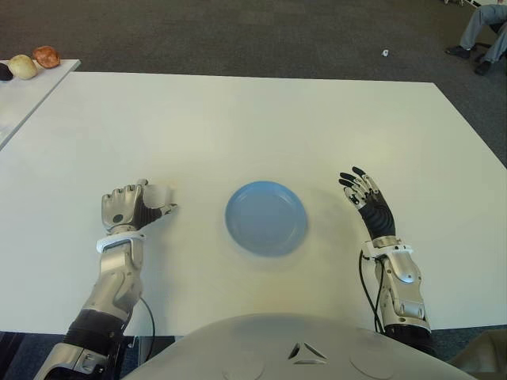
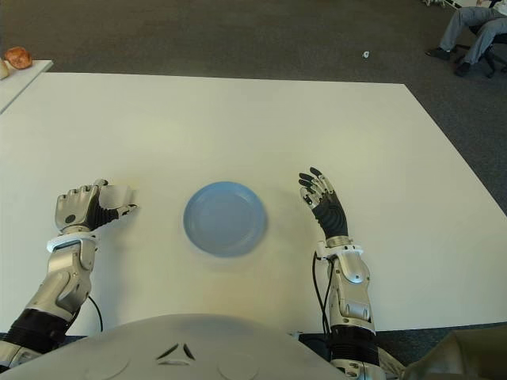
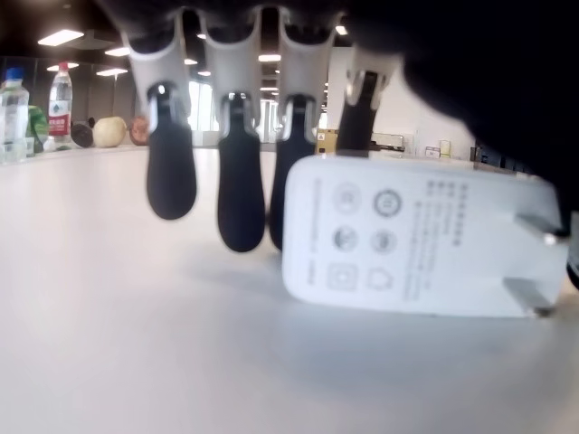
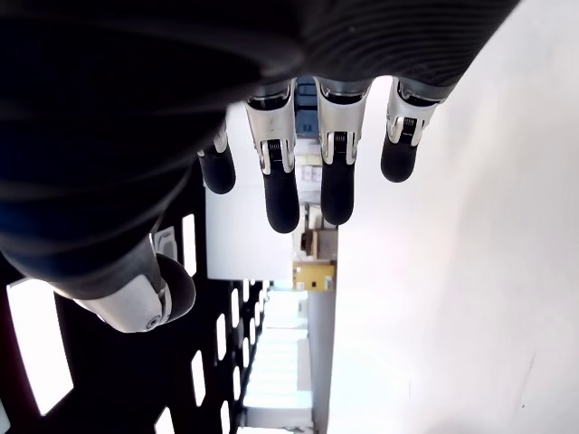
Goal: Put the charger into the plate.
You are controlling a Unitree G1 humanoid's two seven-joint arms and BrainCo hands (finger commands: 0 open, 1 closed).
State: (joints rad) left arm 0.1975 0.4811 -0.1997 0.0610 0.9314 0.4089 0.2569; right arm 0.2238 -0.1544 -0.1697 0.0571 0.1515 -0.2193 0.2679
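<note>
From my eye views, the blue plate [image 1: 266, 218] lies bare on the white table [image 1: 238, 119] between my hands, so nothing is placed yet. My left hand [image 1: 131, 207] is well left of it, fingers curled over the white charger [image 1: 161, 196].

In my left wrist view, the charger [image 3: 416, 237] lies on the table, my fingertips [image 3: 241, 194] behind it; I cannot tell if they truly clamp it.

In my right wrist view, my right hand [image 4: 298, 172] is spread and holds nothing. I judge that lifting and carrying remain.

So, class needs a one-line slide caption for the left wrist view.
Left hand curls its fingers over the white charger lying on the table.
</note>
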